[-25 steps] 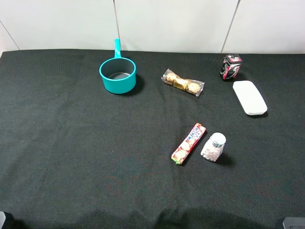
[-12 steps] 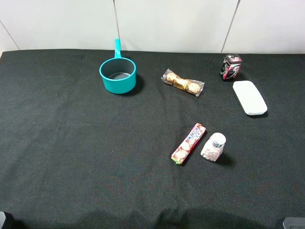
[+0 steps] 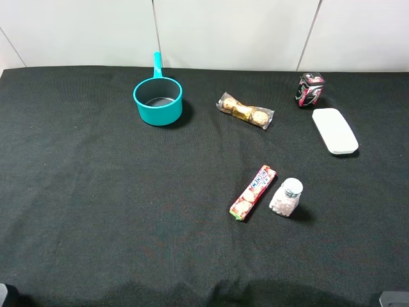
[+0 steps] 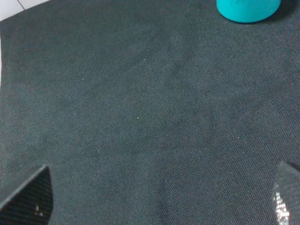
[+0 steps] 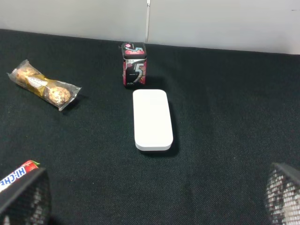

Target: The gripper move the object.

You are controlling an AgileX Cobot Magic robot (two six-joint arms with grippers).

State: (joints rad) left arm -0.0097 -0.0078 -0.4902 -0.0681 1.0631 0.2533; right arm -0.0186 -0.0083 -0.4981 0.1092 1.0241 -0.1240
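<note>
The bottle stands upright on the black worktop, toward the right front, just beside the red candy roll, which lies on its left; a narrow gap shows between them. Neither arm has reached it: in the high view only their corners show at the front edge.

The left pincer is released, its two fingertips spread wide at the edges of its wrist view over bare cloth, with the teal pot far ahead of it. The right pincer is also released, its tips wide apart, looking toward the white case, the dark can and the chocolate pack; the end of the roll peeks in beside one fingertip, but the bottle is out of its view.

The step in hand looks like the approach, and the right arm seems the better choice, as the bottle sits on its side. To do it well, it should come down from above, centred on the bottle, with the tips set along the line of the roll so neither lands in the gap or nudges the roll. Gripping the body below the cap, not the cap itself, should keep the small, smooth bottle from tipping or slipping. Close gently, then lift straight up before travelling.
</note>
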